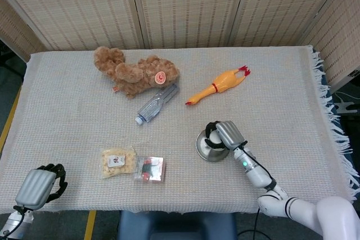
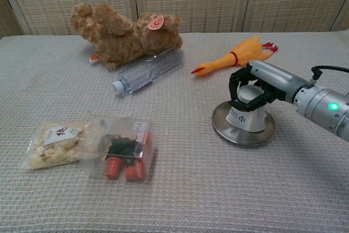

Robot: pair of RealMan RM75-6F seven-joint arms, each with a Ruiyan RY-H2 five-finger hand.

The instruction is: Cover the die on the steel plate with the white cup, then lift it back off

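Note:
The white cup (image 2: 246,114) stands upside down on the steel plate (image 2: 223,130), right of the table's middle. My right hand (image 2: 252,87) grips the cup from the side, fingers wrapped around its upturned base. In the head view the hand (image 1: 225,135) hides most of the cup, and the plate (image 1: 202,144) shows to its left. The die is hidden from both views. My left hand (image 1: 39,186) hangs at the near left table edge with its fingers curled in, holding nothing.
A brown teddy bear (image 1: 135,72), a clear plastic bottle (image 1: 156,103) and a yellow rubber chicken (image 1: 218,84) lie across the far half. Two snack packets (image 1: 133,165) lie near the front left. The cloth's fringed edge (image 1: 332,111) runs along the right.

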